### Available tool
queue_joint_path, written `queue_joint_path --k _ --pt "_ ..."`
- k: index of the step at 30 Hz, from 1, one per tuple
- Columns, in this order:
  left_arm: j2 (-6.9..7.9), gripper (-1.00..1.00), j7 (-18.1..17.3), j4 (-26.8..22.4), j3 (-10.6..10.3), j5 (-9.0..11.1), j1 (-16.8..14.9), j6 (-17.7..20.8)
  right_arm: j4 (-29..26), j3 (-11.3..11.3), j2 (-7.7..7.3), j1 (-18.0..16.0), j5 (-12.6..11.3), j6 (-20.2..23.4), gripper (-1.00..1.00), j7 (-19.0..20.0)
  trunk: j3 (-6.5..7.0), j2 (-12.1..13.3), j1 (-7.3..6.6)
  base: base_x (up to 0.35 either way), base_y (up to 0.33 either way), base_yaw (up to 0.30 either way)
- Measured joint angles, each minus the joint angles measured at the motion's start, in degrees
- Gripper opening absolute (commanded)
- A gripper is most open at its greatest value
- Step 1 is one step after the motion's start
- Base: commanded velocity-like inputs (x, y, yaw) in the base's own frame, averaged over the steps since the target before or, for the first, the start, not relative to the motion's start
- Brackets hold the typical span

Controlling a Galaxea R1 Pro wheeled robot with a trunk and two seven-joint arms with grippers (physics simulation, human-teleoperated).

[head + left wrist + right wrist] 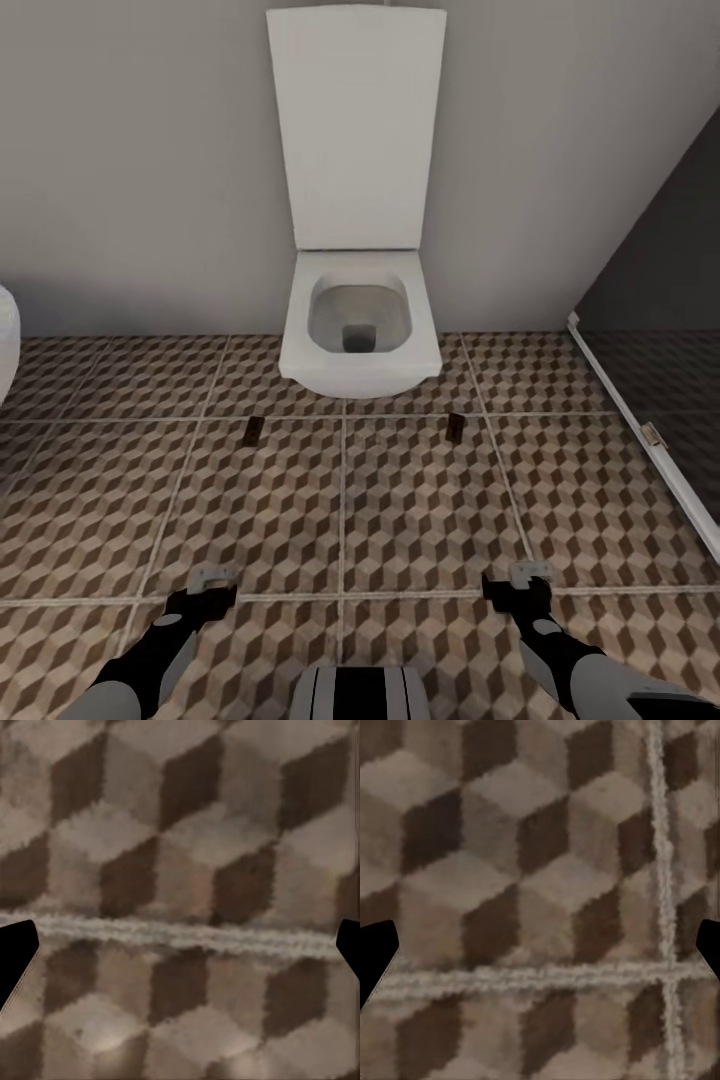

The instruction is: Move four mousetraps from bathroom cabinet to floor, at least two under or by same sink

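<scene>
Head view: a white toilet [360, 335] stands against the grey wall, lid raised, bowl open with only dark water at its drain. A dark glass shower partition [650, 300] with a white bottom rail closes the right side. A curved white edge of some fixture [6, 340] shows at the left border; too little of it to name. The bathroom floor [420, 500] is cube-patterned tile with pale grout lines. Two mousetraps lie flat on it just in front of the toilet base: the left mousetrap [254, 430] and the right mousetrap [456, 428], well apart, one off each front corner of the bowl, both just short of a grout line. Left gripper [212, 578] and right gripper [530, 576] hang low over the near tiles, each near a grout line, well short of the traps. Nothing between either pair of fingers.

Left wrist view: tile with one grout line across. Dark fingers [15, 956] at opposite borders, spread wide, holding nothing.

Right wrist view: tile with two grout lines crossing. Fingers [375, 956] likewise wide apart, holding nothing.
</scene>
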Motion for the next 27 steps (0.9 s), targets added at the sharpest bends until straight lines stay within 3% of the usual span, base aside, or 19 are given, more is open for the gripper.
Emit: queue_joint_path --k 27 --pt "0.13 1.0 -0.29 0.47 0.09 0.11 0.0 0.04 0.04 0.0 0.1 0.0 -0.01 2.63 1.0 0.52 5.99 0.36 -0.7 0.0 0.0 0.0"
